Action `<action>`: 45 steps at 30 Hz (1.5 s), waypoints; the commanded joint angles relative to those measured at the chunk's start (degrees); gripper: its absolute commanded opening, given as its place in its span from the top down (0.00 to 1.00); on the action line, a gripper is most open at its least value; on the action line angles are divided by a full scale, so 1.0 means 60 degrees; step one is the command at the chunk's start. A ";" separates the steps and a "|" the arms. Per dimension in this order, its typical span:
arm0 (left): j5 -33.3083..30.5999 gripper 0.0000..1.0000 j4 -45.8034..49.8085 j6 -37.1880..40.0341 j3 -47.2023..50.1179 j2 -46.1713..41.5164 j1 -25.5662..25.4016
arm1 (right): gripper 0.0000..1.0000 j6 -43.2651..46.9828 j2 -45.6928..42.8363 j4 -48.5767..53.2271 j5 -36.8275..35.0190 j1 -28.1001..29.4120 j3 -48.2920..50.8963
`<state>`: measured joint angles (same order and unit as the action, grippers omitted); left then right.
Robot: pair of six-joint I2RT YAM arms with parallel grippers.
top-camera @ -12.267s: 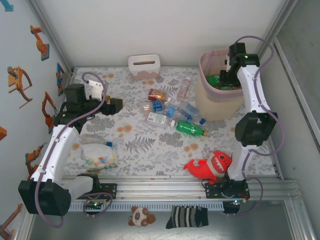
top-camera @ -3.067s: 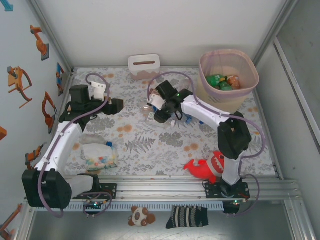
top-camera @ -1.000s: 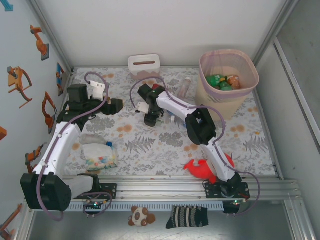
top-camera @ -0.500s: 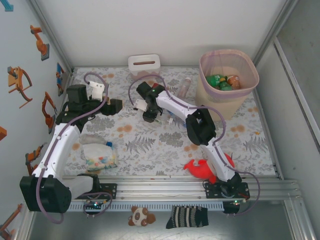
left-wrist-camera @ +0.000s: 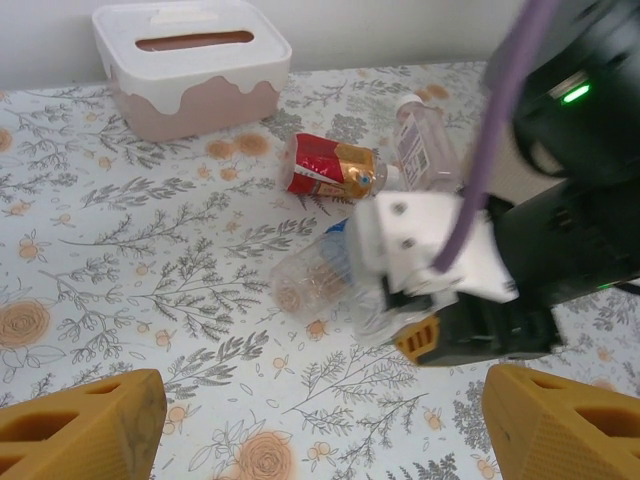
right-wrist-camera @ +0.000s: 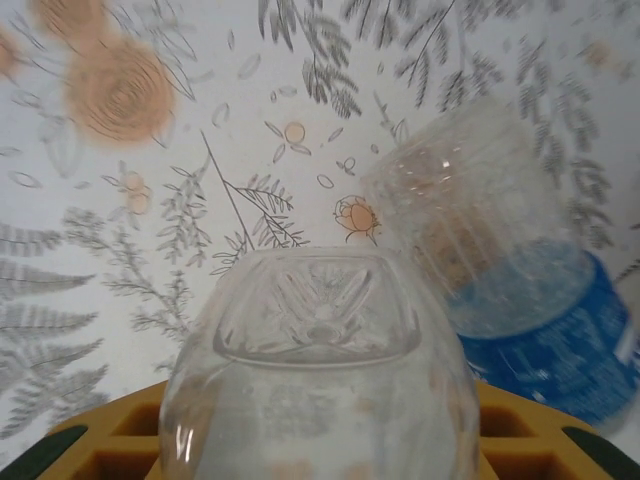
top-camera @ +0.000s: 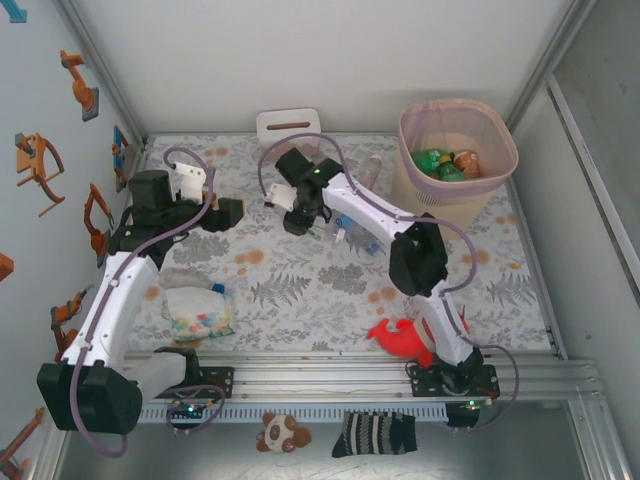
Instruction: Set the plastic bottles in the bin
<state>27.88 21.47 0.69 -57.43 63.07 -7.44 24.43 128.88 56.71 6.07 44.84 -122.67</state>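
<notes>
The bin (top-camera: pixel 455 208), with plastic bottles (top-camera: pixel 432 160) inside, stands in the far right corner, well apart from the right pincer (top-camera: pixel 297 222). The right arm (top-camera: pixel 365 208) crosses the loose bottles on the mat (top-camera: pixel 300 290), hiding some. A white box (left-wrist-camera: pixel 190 60) sits behind, a red-labelled bottle (left-wrist-camera: pixel 330 170) near it. The right pincer's fingers are closed round a clear bottle (right-wrist-camera: pixel 320 400) whose neck is hidden; a blue-labelled bottle (right-wrist-camera: pixel 520 300) lies just beyond. The left pincer (left-wrist-camera: pixel 320 430) gapes wide and empty.

Holds left gripper (top-camera: pixel 232 212) raised at left, jaws parted wide. Stretches right arm (top-camera: pixel 365 210) across to centre, right gripper (top-camera: pixel 298 224) pointed down, clamped round a bottle (right-wrist-camera: pixel 320 400).
</notes>
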 commanded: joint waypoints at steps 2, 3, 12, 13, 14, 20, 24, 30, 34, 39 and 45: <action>0.0037 0.18 -0.0011 0.0133 0.0079 -0.0195 0.0040 | 0.68 -0.0679 -0.1356 0.0029 0.0540 0.0071 0.0338; 0.0058 0.18 -0.0029 0.0114 0.0092 -0.0196 0.0039 | 0.68 -0.0775 -0.1552 -0.0022 0.0569 0.0068 0.0435; 0.0105 0.18 0.0078 0.0031 0.0004 -0.0143 -0.0063 | 0.69 -0.1516 -0.3469 -0.0164 0.0475 -0.0203 0.0822; 0.0188 0.18 0.0162 -0.0024 -0.0048 -0.0167 -0.0063 | 0.69 -0.1574 -0.3718 -0.0175 0.0410 -0.0260 0.0857; 0.0276 0.18 0.0241 -0.0102 -0.0094 -0.0190 -0.0063 | 0.69 -0.1648 -0.3955 -0.0192 0.0357 -0.0342 0.0879; 0.0283 0.18 0.0358 -0.0130 0.0072 -0.0523 -0.0078 | 0.70 -0.2241 -0.5265 -0.0482 0.0004 -0.0994 0.1057; 0.0144 0.18 0.0620 0.0095 0.0122 -0.0547 -0.0064 | 0.71 -0.2574 -0.5892 -0.0552 -0.0165 -0.1630 0.0957; 0.0186 0.18 0.0361 -0.0019 0.0550 -0.0674 -0.0078 | 0.72 -0.3038 -0.6548 -0.0762 -0.0453 -0.2858 0.0824; 0.0167 0.18 0.0303 -0.0028 0.0634 -0.0712 -0.0078 | 0.72 -0.3248 -0.6772 -0.1045 -0.0592 -0.3723 0.0690; 0.0010 0.18 0.0384 0.0039 0.0680 -0.0796 -0.0078 | 0.72 -0.3236 -0.6749 -0.1506 -0.0837 -0.4632 0.0599; -0.0155 0.18 0.0458 0.0096 0.0680 -0.0828 -0.0078 | 0.72 -0.3243 -0.6147 -0.1713 -0.0938 -0.5893 0.0081</action>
<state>27.55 23.86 0.43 -53.87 59.24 -7.57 5.80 90.63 49.15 1.76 11.90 -119.20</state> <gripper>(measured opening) 0.824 0.398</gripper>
